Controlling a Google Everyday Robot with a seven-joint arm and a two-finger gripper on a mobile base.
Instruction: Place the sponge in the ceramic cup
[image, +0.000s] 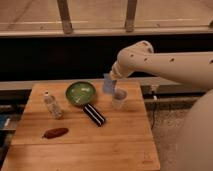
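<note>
The blue-grey sponge (107, 85) hangs in the air, held upright under my gripper (112, 78), which is shut on its top edge. The pale ceramic cup (119, 99) stands on the wooden table just below and to the right of the sponge. The sponge's lower edge is near the cup's left rim, above it and outside the cup. My white arm reaches in from the right.
A green pan (80, 93) with a black handle (95, 114) lies left of the cup. A clear plastic bottle (53, 105) stands at the table's left, with a reddish-brown lump (55, 132) in front of it. The wooden table (100, 147) ends just right of the cup.
</note>
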